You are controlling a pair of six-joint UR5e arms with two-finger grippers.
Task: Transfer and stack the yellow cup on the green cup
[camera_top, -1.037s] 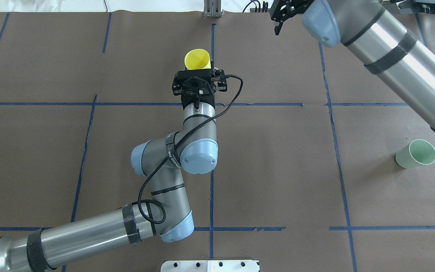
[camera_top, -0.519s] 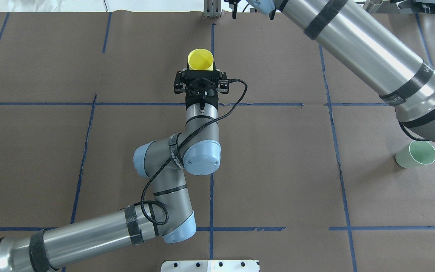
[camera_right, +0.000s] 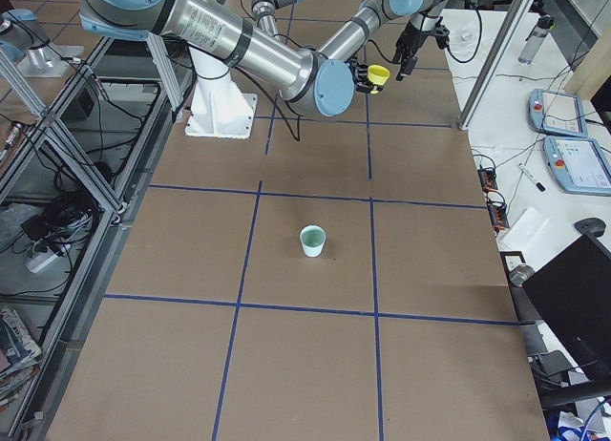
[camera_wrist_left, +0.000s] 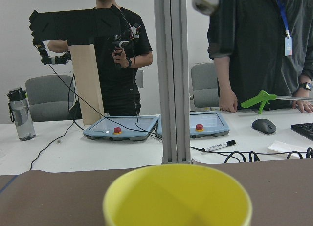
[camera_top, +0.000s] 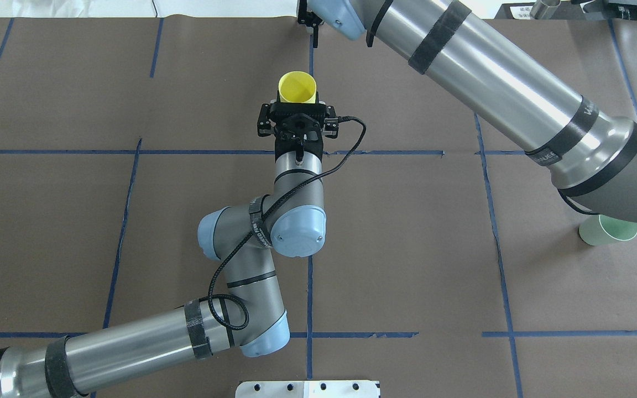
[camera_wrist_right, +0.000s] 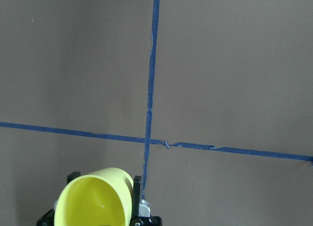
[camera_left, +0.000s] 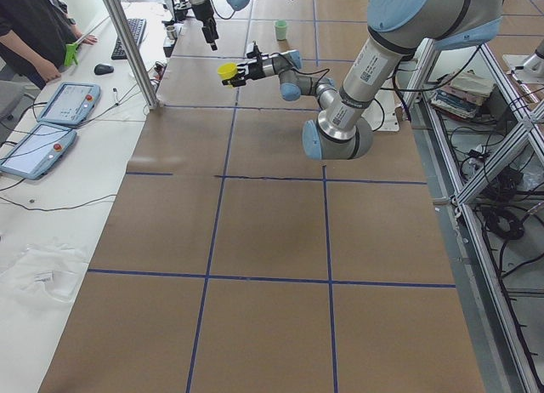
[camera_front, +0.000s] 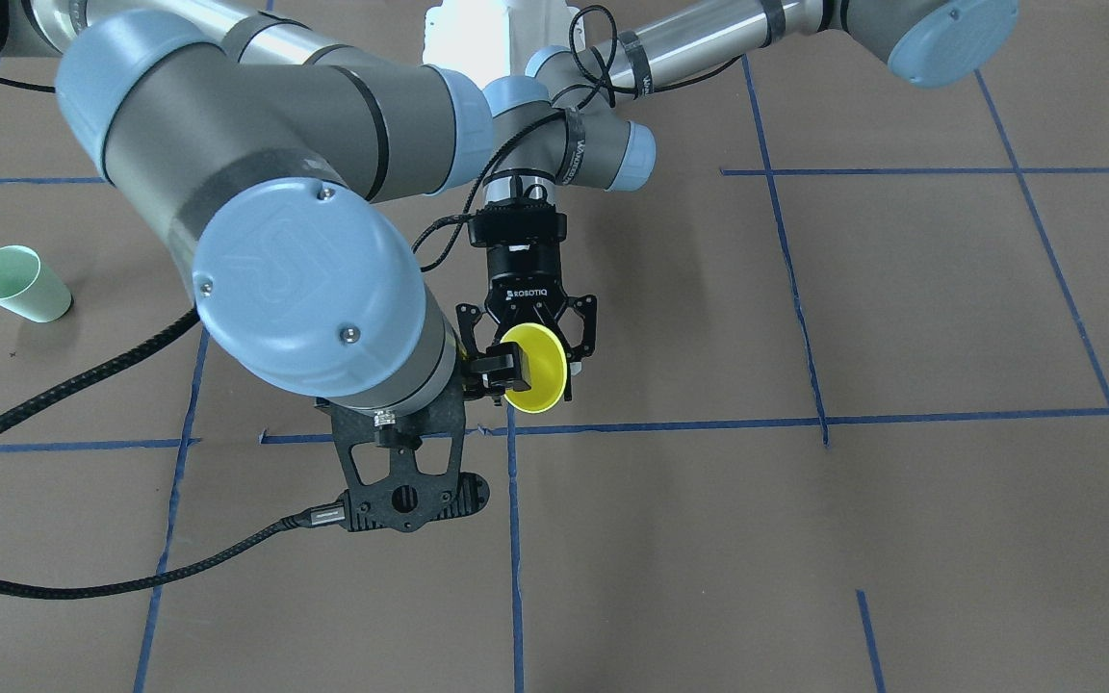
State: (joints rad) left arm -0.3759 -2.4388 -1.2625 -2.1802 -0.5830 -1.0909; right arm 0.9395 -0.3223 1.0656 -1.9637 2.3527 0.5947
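My left gripper (camera_top: 297,106) is shut on the yellow cup (camera_top: 297,88). It holds the cup roughly upright above the table, mouth facing up. The cup also shows in the front-facing view (camera_front: 543,383), the left wrist view (camera_wrist_left: 176,199) and the right wrist view (camera_wrist_right: 95,199). My right gripper (camera_top: 312,23) hangs above and just beyond the cup, apart from it. It looks open, with no fingers in its wrist view. The green cup (camera_front: 20,284) stands upright far to my right; my right arm partly covers it in the overhead view (camera_top: 609,236).
A metal post (camera_wrist_left: 171,74) stands at the table's far edge, just beyond the yellow cup. Behind it are operators, tablets (camera_wrist_left: 120,128) and a bottle. The right arm's long link (camera_top: 495,83) spans the far right of the table. Blue tape lines (camera_top: 310,287) cross the brown paper.
My right arm has swung left along the far edge, bringing its gripper over the yellow cup and partly covering the green cup. My left gripper has shifted the cup slightly right.
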